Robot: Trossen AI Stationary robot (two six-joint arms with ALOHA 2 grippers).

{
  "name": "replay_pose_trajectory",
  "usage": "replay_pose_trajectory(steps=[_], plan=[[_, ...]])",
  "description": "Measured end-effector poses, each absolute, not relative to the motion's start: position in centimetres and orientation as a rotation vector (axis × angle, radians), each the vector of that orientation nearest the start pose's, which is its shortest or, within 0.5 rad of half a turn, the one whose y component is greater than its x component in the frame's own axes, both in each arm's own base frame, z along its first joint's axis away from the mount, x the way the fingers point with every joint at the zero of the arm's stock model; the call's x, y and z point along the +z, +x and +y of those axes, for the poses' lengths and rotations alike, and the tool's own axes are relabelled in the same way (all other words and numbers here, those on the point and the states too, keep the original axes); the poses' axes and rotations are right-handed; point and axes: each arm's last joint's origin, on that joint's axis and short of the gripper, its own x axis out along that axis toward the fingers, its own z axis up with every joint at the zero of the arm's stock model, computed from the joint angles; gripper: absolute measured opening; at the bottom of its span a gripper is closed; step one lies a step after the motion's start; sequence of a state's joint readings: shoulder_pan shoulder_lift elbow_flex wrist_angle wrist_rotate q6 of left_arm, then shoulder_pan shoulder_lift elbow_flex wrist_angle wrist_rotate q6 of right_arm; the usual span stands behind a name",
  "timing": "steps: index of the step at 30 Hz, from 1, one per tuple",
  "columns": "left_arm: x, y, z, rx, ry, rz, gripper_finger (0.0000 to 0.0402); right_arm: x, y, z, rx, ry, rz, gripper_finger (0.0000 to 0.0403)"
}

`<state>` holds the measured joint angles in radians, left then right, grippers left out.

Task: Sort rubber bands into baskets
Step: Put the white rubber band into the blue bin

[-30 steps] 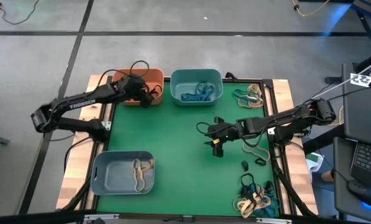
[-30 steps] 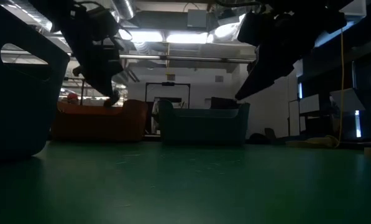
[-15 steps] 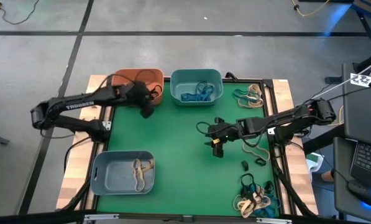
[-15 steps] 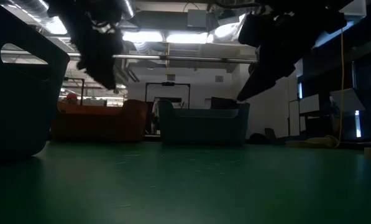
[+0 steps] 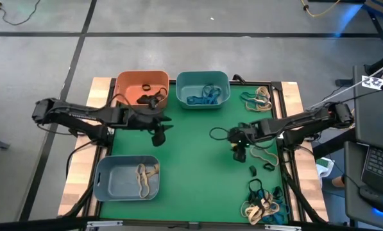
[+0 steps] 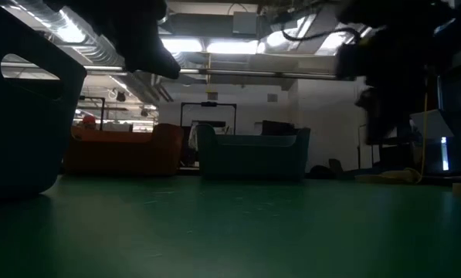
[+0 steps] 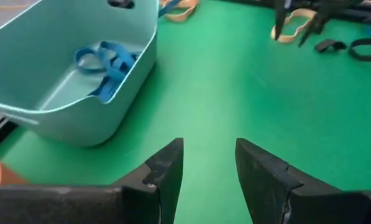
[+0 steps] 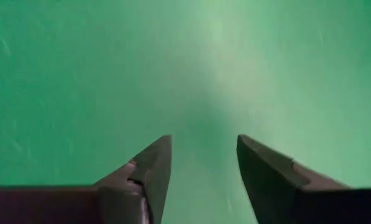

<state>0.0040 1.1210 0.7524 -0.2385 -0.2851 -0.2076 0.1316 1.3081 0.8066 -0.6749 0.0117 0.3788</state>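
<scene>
Left gripper (image 5: 159, 136) over the green mat (image 5: 191, 160), just in front of the orange basket (image 5: 142, 88), fingers apart and empty. Right gripper (image 5: 238, 153) above bare mat near the right edge, fingers likewise parted, nothing between them. Blue rubber bands (image 7: 104, 59) in the teal basket (image 5: 203, 88) (tan ones in the grey-blue basket (image 5: 126, 178)); loose bands (image 5: 263, 204) at the mat's right side.
</scene>
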Motion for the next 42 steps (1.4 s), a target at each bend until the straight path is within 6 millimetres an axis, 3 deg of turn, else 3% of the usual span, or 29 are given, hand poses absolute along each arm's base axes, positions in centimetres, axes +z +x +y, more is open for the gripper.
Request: replay_pose_trajectory(steps=[9, 17, 23, 31, 35, 42], plan=[[23.7, 23.1, 0.7, 0.348, -0.154, 0.559, 0.0143, 20.3, 19.0, 5.1, -0.267, 0.369, 1.48, 0.0182], [23.4, 23.2, 0.7, 0.356, -0.147, 0.526, 0.0143, 19.7, 18.0, 7.2, -0.304, 0.38, 1.497, 0.0182], [23.5, 23.3, 0.7, 0.353, -0.142, 0.515, 0.0143, 17.5, 16.5, 6.9, -0.379, 0.411, 1.568, 0.0182], [23.7, 23.3, 0.7, 0.349, -0.138, 0.502, 0.0143, 15.3, 16.3, 6.6, -0.362, 0.412, 1.5, 0.0178], [23.7, 23.3, 0.7, 0.349, -0.137, 0.503, 0.0143, 15.1, 16.4, 6.5, -0.377, 0.375, 1.463, 0.014], [23.7, 23.3, 0.7, 0.349, -0.137, 0.503, 0.0143, 15.2, 16.7, 6.5, -0.353, 0.32, 1.416, 0.0024]])
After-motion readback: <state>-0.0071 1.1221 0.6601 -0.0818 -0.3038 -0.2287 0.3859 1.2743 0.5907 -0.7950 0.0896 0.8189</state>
